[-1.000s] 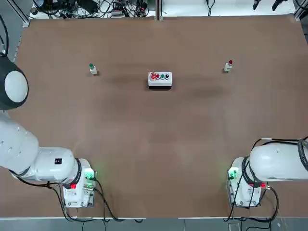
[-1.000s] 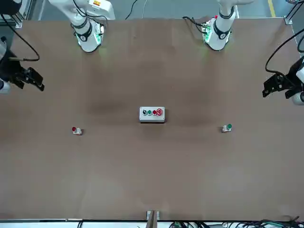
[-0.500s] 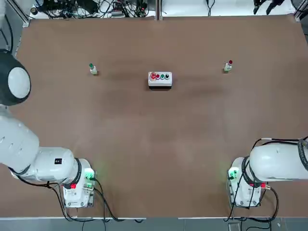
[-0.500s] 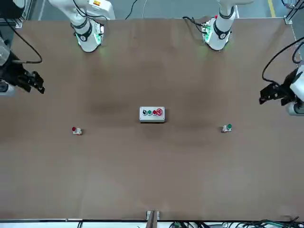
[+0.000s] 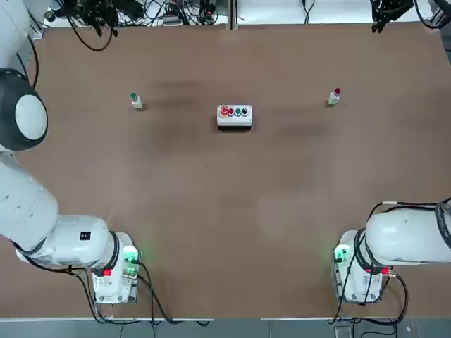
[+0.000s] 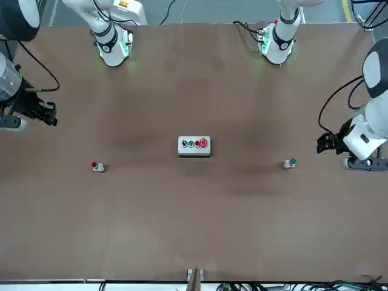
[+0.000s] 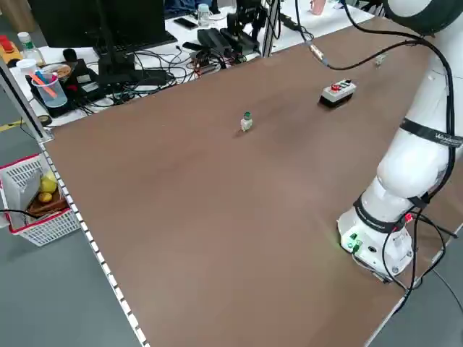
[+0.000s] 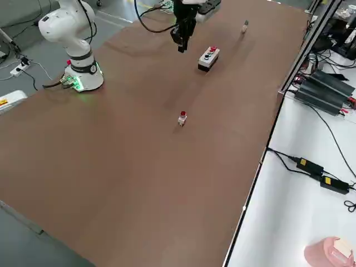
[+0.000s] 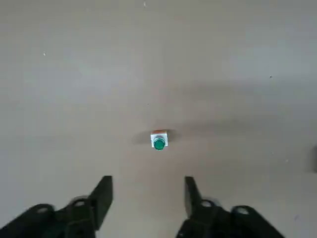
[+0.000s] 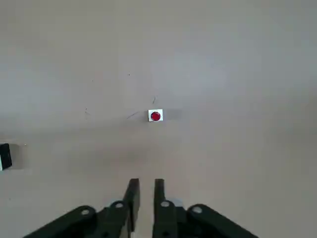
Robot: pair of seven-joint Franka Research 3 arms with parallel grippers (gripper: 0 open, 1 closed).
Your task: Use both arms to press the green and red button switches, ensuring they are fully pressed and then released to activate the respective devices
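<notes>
Pressing both caps cleanly depends on what each arm does on the way down, since neither gripper has reached its switch yet. Going left to right across the overhead view: the green button switch (image 5: 135, 101) stands on the table's left side, well apart from the white button box (image 5: 234, 116) at the centre. The left gripper (image 9: 147, 196) hangs high above it with its fingers a moderate gap apart, the green cap showing just beyond the tips in the wrist view. For a sure press, I judge those fingers should come together first, so a solid tip rather than the gap meets the cap. On the right side stands the red button switch (image 5: 334, 96), likewise far from the box. The right gripper (image 10: 144, 196) hovers above it, fingers nearly together with only a narrow slit between. Each arm should descend straight, centre over its cap, push fully, then lift clear.
</notes>
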